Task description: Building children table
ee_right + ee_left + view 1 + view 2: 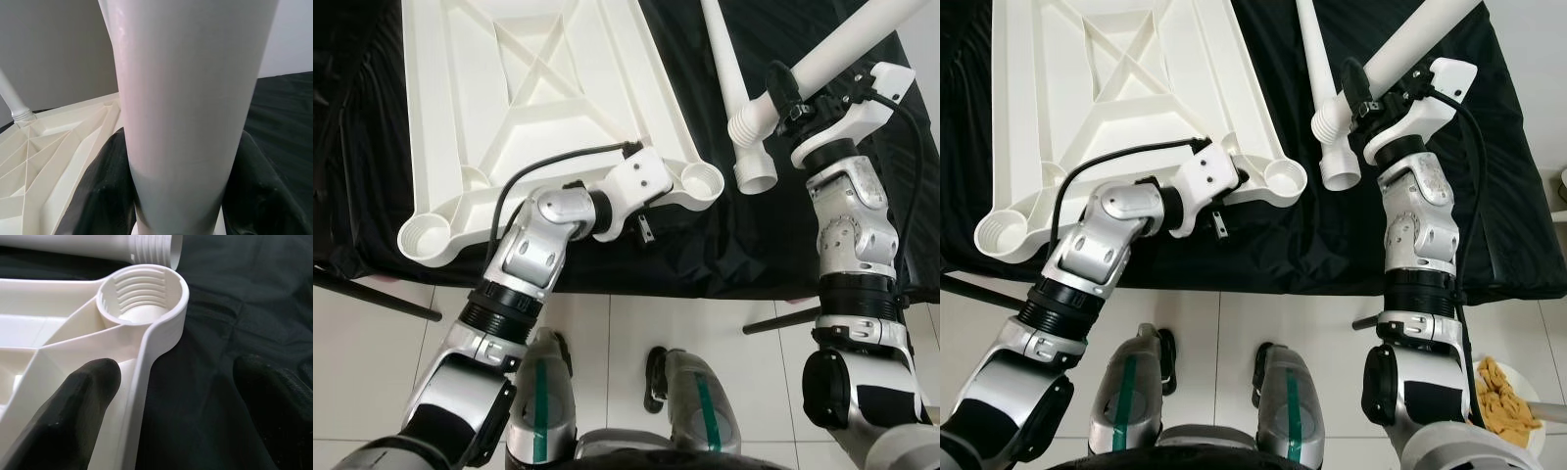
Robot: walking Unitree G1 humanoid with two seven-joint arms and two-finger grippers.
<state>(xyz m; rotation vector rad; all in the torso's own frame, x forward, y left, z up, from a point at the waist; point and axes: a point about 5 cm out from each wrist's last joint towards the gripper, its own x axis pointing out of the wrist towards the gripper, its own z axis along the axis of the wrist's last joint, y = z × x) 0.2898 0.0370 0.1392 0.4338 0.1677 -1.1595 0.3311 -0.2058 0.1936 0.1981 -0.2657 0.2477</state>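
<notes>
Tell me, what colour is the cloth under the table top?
Black. The cloth shows best in the left eye view, spread under the white table top.

white floor tiles [705, 323], black cloth [862, 196]

Left silver arm bends inward, its black two-fingered tool [171, 401] spread wide apart, pointing forward. Right silver arm stands upright, its black two-fingered tool [178, 196] clamped tight, wrist tilted up and outward.
</notes>
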